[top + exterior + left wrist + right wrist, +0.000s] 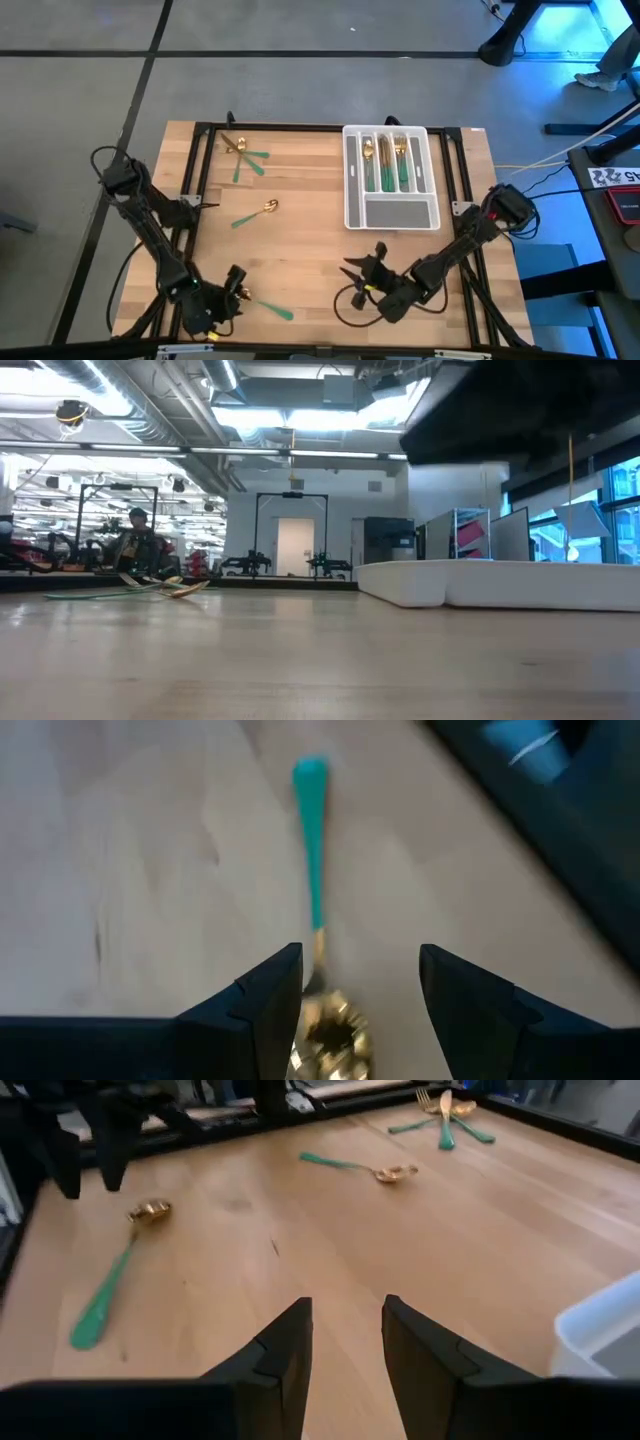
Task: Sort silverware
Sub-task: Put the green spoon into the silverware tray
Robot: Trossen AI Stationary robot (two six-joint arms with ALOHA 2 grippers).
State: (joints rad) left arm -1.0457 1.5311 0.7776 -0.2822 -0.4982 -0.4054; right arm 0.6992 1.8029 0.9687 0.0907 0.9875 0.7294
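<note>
Left gripper sits low at the near-left corner of the worktop, fingers spread w/ nothing clamped. In the left wrist view the near spoon lies flat, gold bowl right between the two fingers, green handle pointing away. That reads as a pre-grasp lineup: gripper straddles the bowel end so a squeeze would catch the neck, where the piece is narrow & rigid. No contact visible yet.

Right gripper is moving near the front edge, below the tray, fingers apart w/ a narrow gap & empty. Its wrist cam looks across the worktop.

Rest of the silverware: a second spoon lies alone mid-worktop; a small crossed pile, incl. a fork & at least one more piece, sits at the far left. Several pieces already stand in the tray's long slots, heads toward the far side, handles toward the robot; which kind is in which slot, can't tell. The wide near compartment looks bare.

Judgement: sorting roughly half done; near spoon is next.
</note>
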